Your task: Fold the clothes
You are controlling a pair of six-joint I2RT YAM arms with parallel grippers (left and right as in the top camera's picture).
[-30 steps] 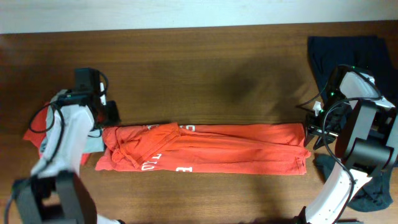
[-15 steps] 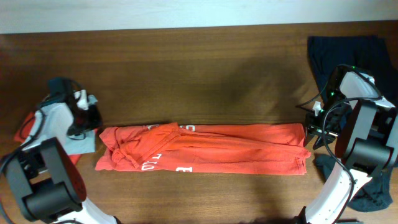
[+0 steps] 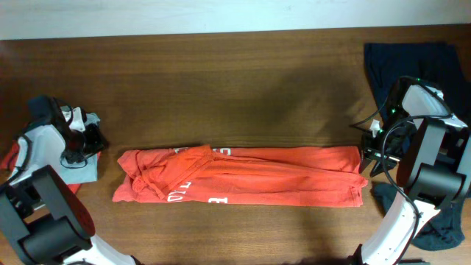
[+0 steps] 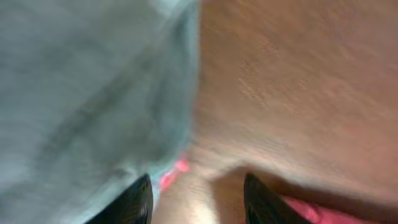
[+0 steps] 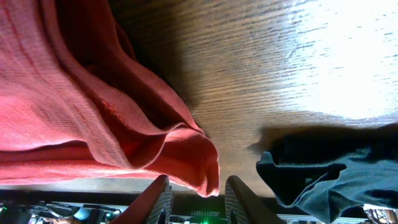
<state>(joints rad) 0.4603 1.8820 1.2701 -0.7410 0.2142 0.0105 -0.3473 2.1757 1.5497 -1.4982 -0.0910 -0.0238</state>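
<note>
Across the middle of the table (image 3: 221, 88) the orange sweatshirt (image 3: 243, 184) is lying in a long strip, and with both sets of jaws sitting open, right gripper (image 5: 198, 193) at its corner, left gripper (image 4: 198, 190) over a grey cloth (image 4: 81, 87), I'm guessing pinching both layers cleanly matters.

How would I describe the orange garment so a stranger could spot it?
Start at the wooden table; across its middle lies a long orange garment stretched left to right. Unlike the dark clothes at the right and the grey cloth at the left, it carries white lettering.
</note>
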